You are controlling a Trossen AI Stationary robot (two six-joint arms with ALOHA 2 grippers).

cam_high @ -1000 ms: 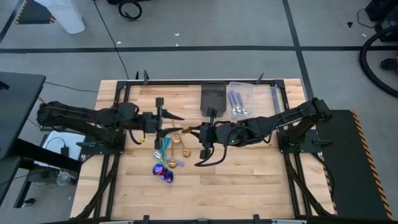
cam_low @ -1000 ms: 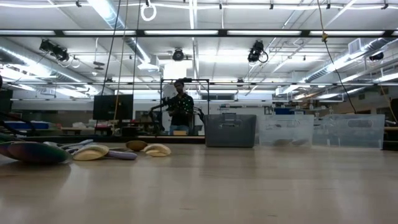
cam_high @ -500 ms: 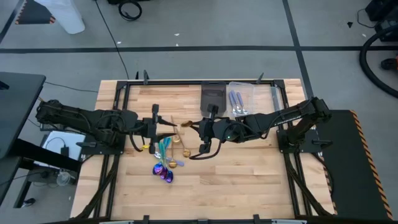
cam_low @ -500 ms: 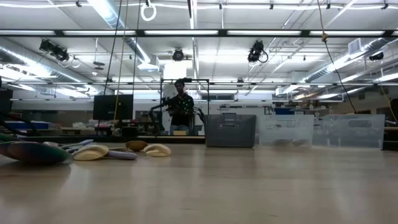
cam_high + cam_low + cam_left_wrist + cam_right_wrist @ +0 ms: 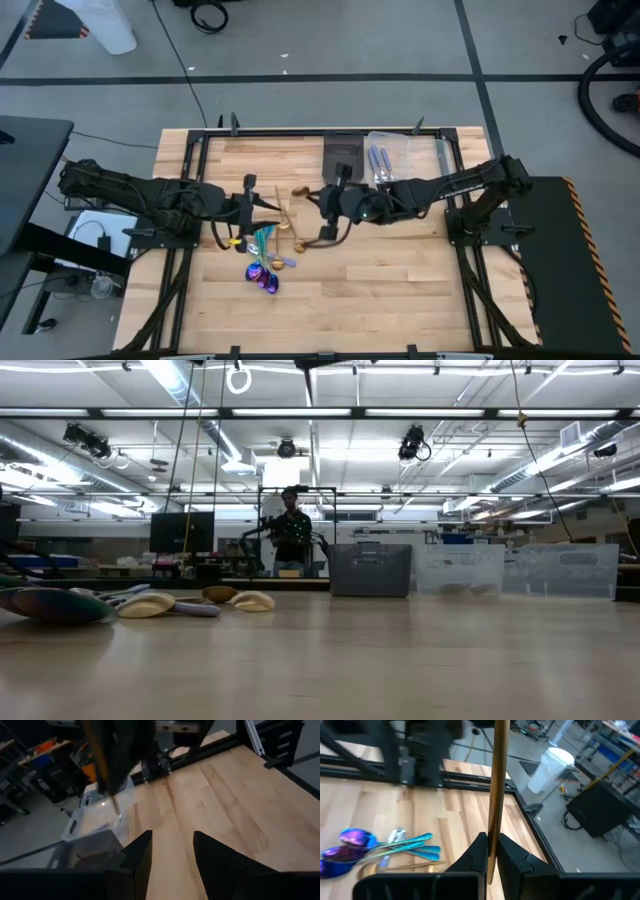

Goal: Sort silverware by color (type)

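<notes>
My right gripper is over the middle of the table, shut on a slim gold utensil, which also shows in the left wrist view. My left gripper is open and empty, just left of it in the high view. The other silverware lies flat on the wood in a loose pile: teal pieces, purple-rainbow spoons and gold spoons. The pile also shows in the right wrist view and at the left of the low view. My right gripper pinches the gold utensil's slim handle between its two fingers, which lie across it. A short end sticks out past the fingers on one side and the long part runs out on the other. The utensil is lifted clear of the table.
A dark bin and a clear bin holding silvery spoons stand at the table's far edge, in front of a black frame rail. Bare wood lies toward the near edge. A person stands far behind the table.
My right gripper has gone a little toward the table's far edge, carrying the gold utensil away from the pile. My left gripper has drawn back a little toward the table's left edge. The pile has stayed put.
</notes>
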